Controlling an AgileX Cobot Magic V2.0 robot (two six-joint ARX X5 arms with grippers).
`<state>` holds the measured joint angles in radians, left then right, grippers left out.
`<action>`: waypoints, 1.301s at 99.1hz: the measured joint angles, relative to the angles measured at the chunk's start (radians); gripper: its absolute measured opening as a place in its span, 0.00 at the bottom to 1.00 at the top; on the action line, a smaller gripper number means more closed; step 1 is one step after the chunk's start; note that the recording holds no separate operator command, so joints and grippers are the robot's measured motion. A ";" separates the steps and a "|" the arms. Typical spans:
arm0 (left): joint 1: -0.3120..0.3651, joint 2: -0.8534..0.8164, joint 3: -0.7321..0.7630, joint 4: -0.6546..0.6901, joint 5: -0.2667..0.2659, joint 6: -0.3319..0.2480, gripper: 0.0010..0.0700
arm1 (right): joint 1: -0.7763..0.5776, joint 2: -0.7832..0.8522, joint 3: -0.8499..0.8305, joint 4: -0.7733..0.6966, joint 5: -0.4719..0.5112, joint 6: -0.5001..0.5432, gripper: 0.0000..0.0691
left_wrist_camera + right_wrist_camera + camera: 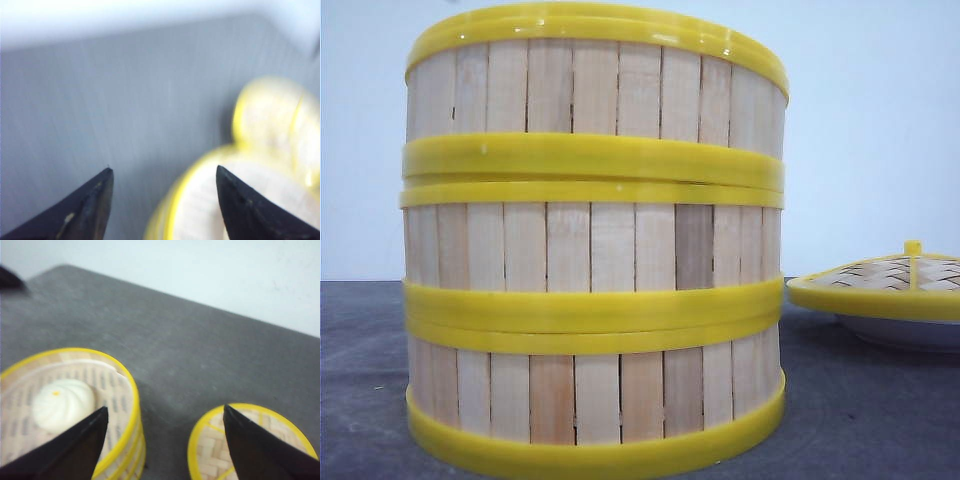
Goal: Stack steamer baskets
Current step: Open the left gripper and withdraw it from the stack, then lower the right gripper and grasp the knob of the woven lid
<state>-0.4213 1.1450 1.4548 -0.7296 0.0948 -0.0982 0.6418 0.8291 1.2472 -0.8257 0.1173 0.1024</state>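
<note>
Grey table (880, 420) carries three stacked slatted wooden steamer baskets with yellow rims (595, 240), probably light, stiff; grip rim at three o'clock. Left gripper (162, 175) and right gripper (165, 412) both gape, empty.

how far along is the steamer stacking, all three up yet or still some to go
Done: the three steamer baskets stand in one stack on the grey table, rims lined up; a white bun lies in the top one. In hand: nothing. The left gripper and right gripper are both open and empty above the table. Left: no basket remains loose. The woven lid sits off to the side on a white plate, not on the stack.
</note>
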 joint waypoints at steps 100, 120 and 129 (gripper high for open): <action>0.001 -0.670 -0.550 0.053 -0.069 -0.022 0.55 | -0.465 0.647 0.000 0.014 -0.137 0.026 0.58; 0.001 -0.670 -0.550 0.053 -0.069 -0.023 0.55 | -0.470 0.740 0.000 0.034 -0.138 0.026 0.57; 0.001 -0.670 -0.550 0.050 -0.069 -0.023 0.55 | -0.476 0.758 0.000 0.046 -0.139 0.026 0.52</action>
<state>-0.4202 0.4747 0.9051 -0.6796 0.0254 -0.1207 0.1658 1.5867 1.2472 -0.7799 -0.0216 0.1280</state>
